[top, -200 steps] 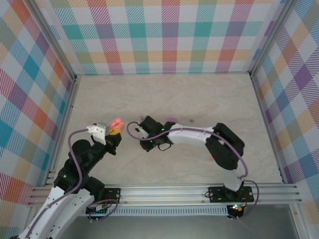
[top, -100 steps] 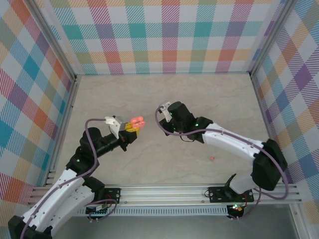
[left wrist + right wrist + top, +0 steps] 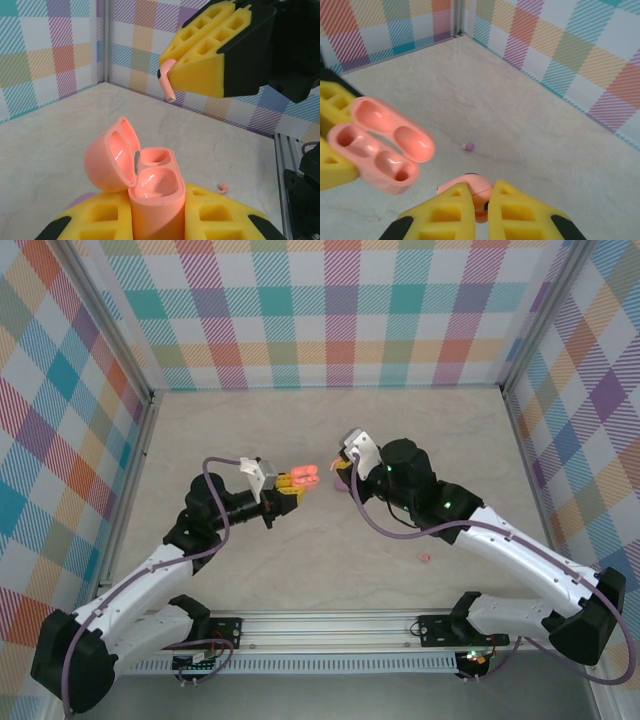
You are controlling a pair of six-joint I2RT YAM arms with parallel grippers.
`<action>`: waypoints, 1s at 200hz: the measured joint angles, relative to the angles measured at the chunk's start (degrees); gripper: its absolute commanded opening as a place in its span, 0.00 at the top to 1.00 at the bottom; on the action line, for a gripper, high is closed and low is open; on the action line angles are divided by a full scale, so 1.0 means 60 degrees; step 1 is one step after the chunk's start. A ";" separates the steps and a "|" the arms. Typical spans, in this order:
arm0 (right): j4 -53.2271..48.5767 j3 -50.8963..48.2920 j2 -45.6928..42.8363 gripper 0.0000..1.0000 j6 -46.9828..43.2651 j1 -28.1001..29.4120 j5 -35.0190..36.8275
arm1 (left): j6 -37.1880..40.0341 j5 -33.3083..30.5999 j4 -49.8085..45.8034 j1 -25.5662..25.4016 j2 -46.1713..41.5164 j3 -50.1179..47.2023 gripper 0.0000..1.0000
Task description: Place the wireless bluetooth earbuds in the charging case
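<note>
The surface [image 3: 300, 430] is a pale beige board with a faint marbled grain. Walls [image 3: 320, 310] printed with a pastel check of teal, orange, purple, pink and yellow enclose it on the left, back and right. Bare metal posts [image 3: 112, 335] stand at the two back corners. Slotted metal rails [image 3: 340, 625] run along the near edge of the surface.

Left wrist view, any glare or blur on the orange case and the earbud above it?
Left wrist view: orange case sharp, glossy highlights inside its lid and wells; earbud in the right gripper crisp. Right wrist view: the same earbud, close to the lens, looks soft.
</note>
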 measured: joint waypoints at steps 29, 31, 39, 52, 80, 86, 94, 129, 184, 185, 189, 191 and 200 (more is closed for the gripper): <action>-0.0055 0.0127 0.0000 0.90 -0.0834 0.0044 -0.0729 | -0.0029 0.0470 0.0433 0.0000 0.0648 0.0412 1.00; -0.0055 0.0138 0.0000 0.90 -0.0885 0.0047 -0.0772 | -0.0033 0.0495 0.0463 0.0000 0.0681 0.0437 1.00; -0.0047 0.0164 0.0000 0.90 -0.1049 0.0073 -0.0929 | -0.0033 0.0586 0.0623 0.0000 0.0812 0.0521 1.00; 0.0018 0.0193 0.0007 0.90 -0.1330 0.0106 -0.1126 | -0.0029 0.0692 0.0867 0.0000 0.1020 0.0616 1.00; 0.0419 0.0211 0.0142 0.90 -0.1912 0.0178 -0.1392 | -0.0066 0.0867 0.1133 0.0000 0.1515 0.0863 1.00; 0.0517 0.0211 0.0186 0.90 -0.2044 0.0197 -0.1446 | -0.0076 0.0892 0.1151 0.0000 0.1617 0.0925 1.00; 0.0678 0.0211 0.0244 0.90 -0.2215 0.0215 -0.1519 | -0.0076 0.0936 0.1169 0.0000 0.1712 0.0987 1.00; 0.1290 0.0211 0.0452 0.90 -0.2947 0.0233 -0.1752 | -0.0073 0.1107 0.1198 -0.0007 0.1807 0.1056 1.00; 0.1840 0.0197 0.0514 0.91 -0.4091 0.0233 -0.1701 | -0.0073 0.1133 0.1330 -0.0011 0.1734 0.1038 1.00; 0.1843 0.0193 0.0514 0.91 -0.4102 0.0233 -0.1701 | -0.0073 0.1133 0.1337 -0.0011 0.1734 0.1038 1.00; 0.1869 0.0175 0.0514 0.91 -0.4186 0.0233 -0.1698 | -0.0069 0.1133 0.1355 -0.0015 0.1712 0.1035 1.00; 0.1880 0.0168 0.0514 0.91 -0.4222 0.0233 -0.1694 | -0.0073 0.1129 0.1355 -0.0018 0.1705 0.1035 1.00; 0.1902 0.0138 0.0514 0.91 -0.4386 0.0233 -0.1668 | -0.0069 0.1133 0.1351 -0.0029 0.1657 0.1031 1.00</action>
